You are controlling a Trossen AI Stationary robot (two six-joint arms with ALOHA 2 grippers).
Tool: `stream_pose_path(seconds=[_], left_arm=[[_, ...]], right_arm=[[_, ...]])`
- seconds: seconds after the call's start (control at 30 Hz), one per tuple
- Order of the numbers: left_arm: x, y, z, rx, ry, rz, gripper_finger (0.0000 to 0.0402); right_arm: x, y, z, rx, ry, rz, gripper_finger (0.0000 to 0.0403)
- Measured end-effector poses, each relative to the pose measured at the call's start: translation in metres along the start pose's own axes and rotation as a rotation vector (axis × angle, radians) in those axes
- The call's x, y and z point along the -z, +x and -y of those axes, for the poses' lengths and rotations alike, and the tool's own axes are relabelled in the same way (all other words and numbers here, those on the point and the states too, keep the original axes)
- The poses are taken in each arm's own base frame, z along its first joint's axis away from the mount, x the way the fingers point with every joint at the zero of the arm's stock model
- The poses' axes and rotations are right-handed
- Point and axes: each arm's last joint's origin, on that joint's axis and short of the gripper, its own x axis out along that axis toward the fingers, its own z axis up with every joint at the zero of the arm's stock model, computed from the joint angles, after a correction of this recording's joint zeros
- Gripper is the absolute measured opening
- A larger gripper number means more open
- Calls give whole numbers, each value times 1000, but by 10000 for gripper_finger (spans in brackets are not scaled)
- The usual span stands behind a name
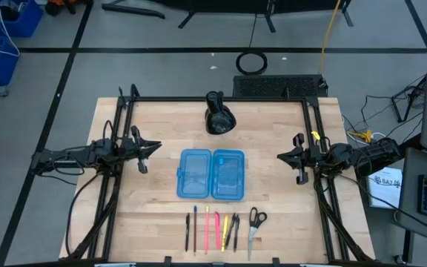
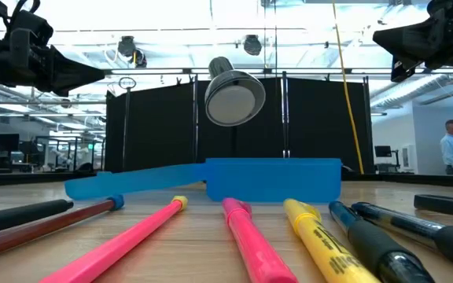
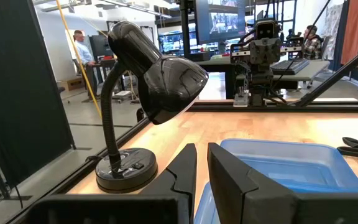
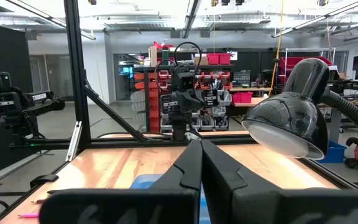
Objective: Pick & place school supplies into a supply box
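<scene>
Pens (image 1: 212,231): light, stiff, roll-prone; grip mid-shaft; supply box (image 1: 210,174) open; left hand (image 1: 148,150) slightly open, right hand (image 1: 288,156) closed, both empty.

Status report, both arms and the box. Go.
Left gripper slightly open and right gripper shut, both empty, flanking the open supply box. Pens and scissors untouched. Nothing in the way.

Past the right gripper (image 4: 201,163), its fingers together, lie the blue box (image 4: 146,181), a black lamp (image 4: 297,112) and the left arm (image 4: 184,93) opposite.
</scene>
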Motion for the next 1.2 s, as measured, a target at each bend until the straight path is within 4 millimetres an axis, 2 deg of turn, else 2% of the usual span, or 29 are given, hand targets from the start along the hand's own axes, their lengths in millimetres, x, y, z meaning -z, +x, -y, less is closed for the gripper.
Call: stream_pose_path(seconds=[0.83, 1.2], left_arm=[[0, 0, 0, -1, -4, 5, 47], [-1, 0, 0, 1, -246, 9, 47]], right_arm=[[0, 0, 0, 0, 8, 0, 0], [0, 0, 0, 0, 7, -2, 0]])
